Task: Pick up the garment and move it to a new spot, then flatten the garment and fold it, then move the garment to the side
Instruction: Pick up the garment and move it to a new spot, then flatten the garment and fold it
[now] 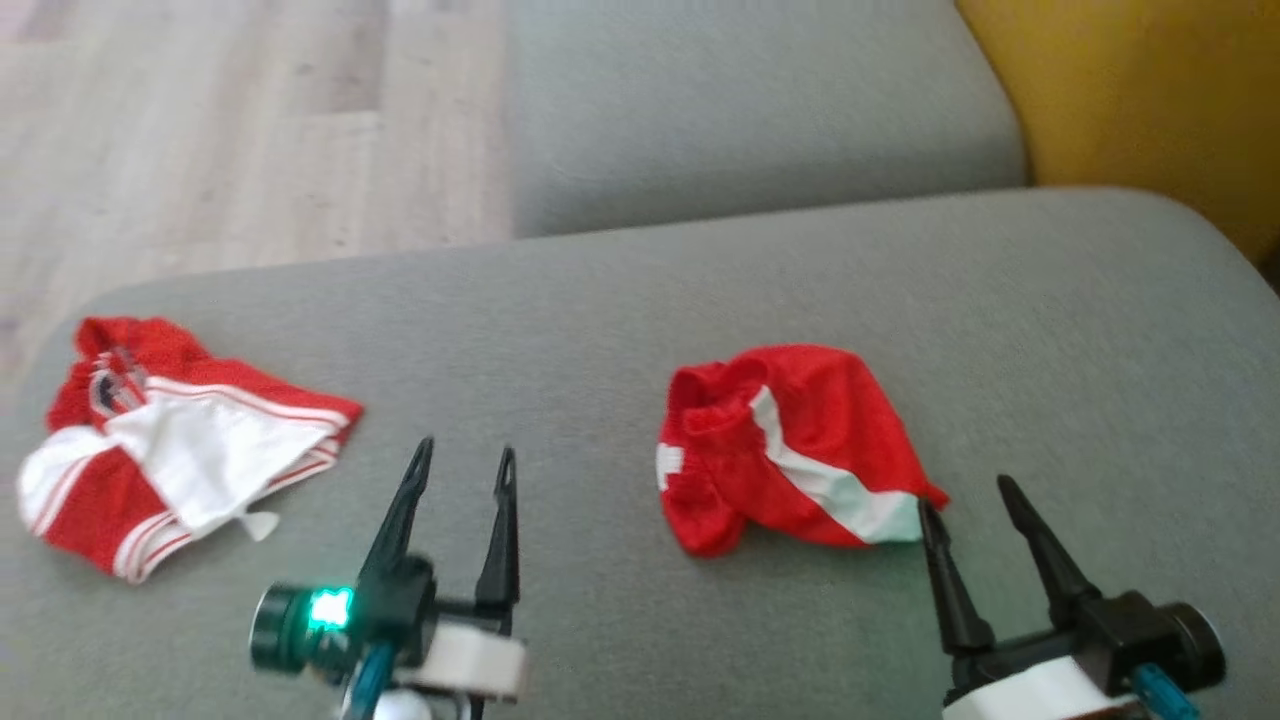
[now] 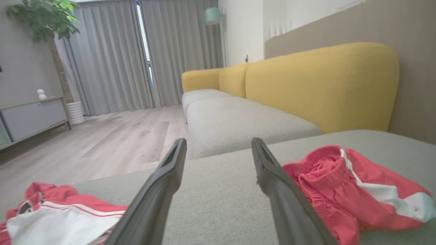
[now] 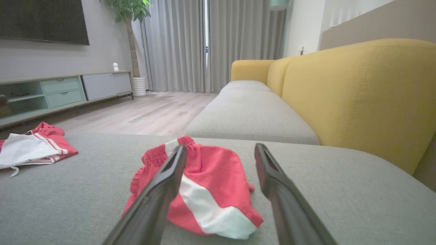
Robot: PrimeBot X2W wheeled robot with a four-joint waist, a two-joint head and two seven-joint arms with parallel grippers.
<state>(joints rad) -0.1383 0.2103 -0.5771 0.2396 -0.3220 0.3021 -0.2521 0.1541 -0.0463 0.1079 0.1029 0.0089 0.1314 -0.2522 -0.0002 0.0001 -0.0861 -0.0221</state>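
Note:
A crumpled red garment (image 1: 790,440) with a white stripe lies on the grey cushion (image 1: 600,300), right of centre. It also appears in the left wrist view as the red garment (image 2: 340,183) and in the right wrist view (image 3: 211,170). A second red and white garment (image 1: 190,440) lies bunched near the cushion's left edge, seen from the wrists too (image 2: 61,214) (image 3: 30,146). My left gripper (image 1: 466,452) hovers open and empty between the two garments (image 2: 218,141). My right gripper (image 1: 964,495) is open at the striped garment's right corner, left finger over the cloth (image 3: 221,147).
A second grey seat cushion (image 1: 750,110) lies beyond this one, with the yellow backrest (image 1: 1150,100) to the right. Wooden floor (image 1: 200,130) drops away past the cushion's left and far-left edges. A low cabinet (image 3: 64,90) and a potted plant (image 3: 131,13) stand across the room.

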